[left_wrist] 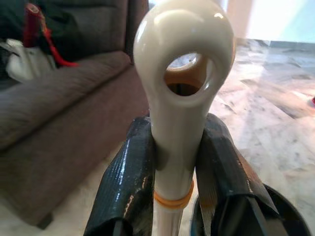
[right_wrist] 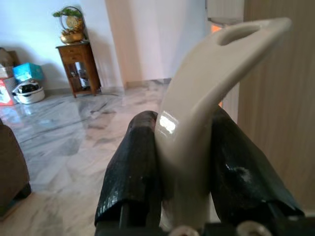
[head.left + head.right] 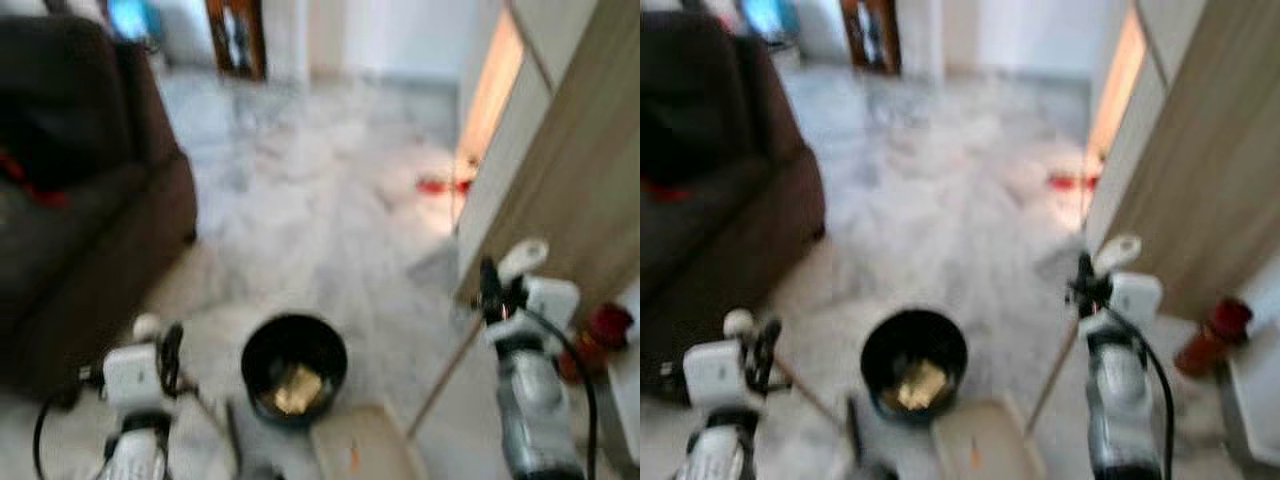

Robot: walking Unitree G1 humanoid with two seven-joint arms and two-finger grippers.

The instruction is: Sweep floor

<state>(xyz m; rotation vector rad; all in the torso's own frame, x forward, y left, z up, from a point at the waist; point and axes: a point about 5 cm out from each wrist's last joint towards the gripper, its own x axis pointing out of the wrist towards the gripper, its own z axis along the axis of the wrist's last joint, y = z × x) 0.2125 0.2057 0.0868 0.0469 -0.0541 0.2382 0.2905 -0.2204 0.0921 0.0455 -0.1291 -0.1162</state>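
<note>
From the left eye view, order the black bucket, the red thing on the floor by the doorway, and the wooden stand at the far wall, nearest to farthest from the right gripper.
Measured from the right gripper:
1. Black bucket, low, toward the robot's left.
2. Red thing, ahead on the floor by the lit doorway.
3. Wooden stand, at the far wall, ahead and left.

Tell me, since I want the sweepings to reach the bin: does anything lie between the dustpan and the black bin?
Nothing visible does. The dustpan lies on the marble floor right beside the black bin, with no object between them. Both grippers already hold cream handles: the left gripper and the right gripper.
</note>
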